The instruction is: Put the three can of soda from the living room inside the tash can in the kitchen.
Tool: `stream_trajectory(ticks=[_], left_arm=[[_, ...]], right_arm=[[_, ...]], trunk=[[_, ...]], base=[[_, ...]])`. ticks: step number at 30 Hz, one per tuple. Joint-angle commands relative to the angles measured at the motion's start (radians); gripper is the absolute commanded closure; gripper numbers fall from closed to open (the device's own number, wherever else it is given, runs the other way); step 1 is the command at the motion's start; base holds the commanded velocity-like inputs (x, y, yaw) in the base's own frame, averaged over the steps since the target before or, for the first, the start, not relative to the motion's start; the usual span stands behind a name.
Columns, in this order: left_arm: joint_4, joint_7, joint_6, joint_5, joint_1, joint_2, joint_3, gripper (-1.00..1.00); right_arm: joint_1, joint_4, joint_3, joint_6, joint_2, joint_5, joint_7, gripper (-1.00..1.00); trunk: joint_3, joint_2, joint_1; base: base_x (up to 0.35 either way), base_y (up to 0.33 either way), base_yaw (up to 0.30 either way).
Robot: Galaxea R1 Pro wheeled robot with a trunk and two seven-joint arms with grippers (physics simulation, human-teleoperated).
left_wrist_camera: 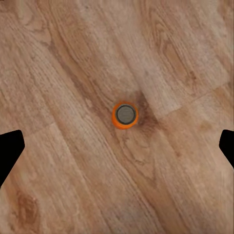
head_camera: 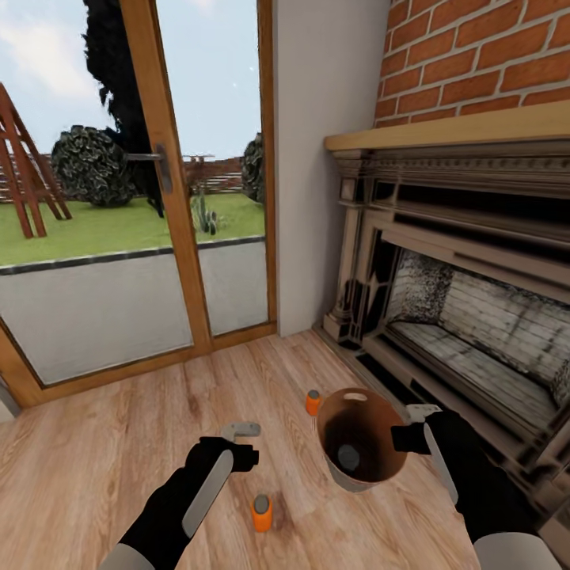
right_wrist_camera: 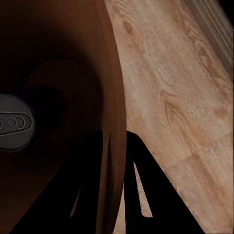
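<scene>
A light wood plank floor [head_camera: 103, 443] runs up to wood-framed glass doors [head_camera: 170, 190] with a garden beyond, and to a dark carved fireplace [head_camera: 459, 301] under a red brick chimney [head_camera: 483, 55].

The right gripper [head_camera: 413, 426] holds the copper-brown trash can [head_camera: 372, 412] by its rim: in the right wrist view one finger lies inside the wall [right_wrist_camera: 109, 97] and the other outside, pinching it. The bin is tilted with its mouth towards the camera. One soda can, grey top showing [head_camera: 348, 455], sits in its dark inside; that top also shows in the right wrist view [right_wrist_camera: 14, 123], its colour hidden.

An orange soda can [head_camera: 313, 402] stands upright on the floor just beside the bin, on the door side. A second orange soda can [head_camera: 262, 512] stands on the floor near the left gripper [head_camera: 241, 443], whose fingers are spread wide above it; the left wrist view looks straight down on that can [left_wrist_camera: 125, 115], centred between the finger tips [left_wrist_camera: 9, 151].
</scene>
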Motion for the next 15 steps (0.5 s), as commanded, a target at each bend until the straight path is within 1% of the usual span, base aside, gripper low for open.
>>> stream_trajectory(ticks=[1,4,8,12,15], left_arm=[[0.008,0.0,-0.004,0.0,0.0,0.0,0.0,-1.0],[0.045,0.0,-0.02,0.001,-0.001,-0.003,0.0,-1.0],[0.075,0.0,-0.03,0.001,-0.002,-0.006,0.0,-1.0],[0.123,0.0,-0.051,0.001,-0.014,-0.007,0.0,-1.0],[0.162,0.0,-0.073,0.001,-0.024,-0.009,0.0,-1.0]], right_arm=[[0.0,0.007,-0.011,0.0,0.0,-0.012,0.005,1.0],[0.002,0.032,-0.036,0.0,0.0,-0.011,0.005,1.0],[0.003,0.058,-0.049,0.0,-0.007,-0.01,0.005,1.0],[0.004,0.116,-0.056,-0.054,-0.016,-0.009,0.002,1.0],[0.004,0.141,-0.058,-0.069,-0.024,-0.008,0.001,1.0]], trunk=[[0.0,0.0,0.0],[0.0,0.0,0.0],[0.0,0.0,0.0],[0.0,0.0,0.0],[0.0,0.0,0.0]], base=[[0.136,0.0,0.0],[0.136,0.0,0.0],[0.122,0.0,0.0],[0.107,0.0,0.0],[0.094,0.0,0.0]])
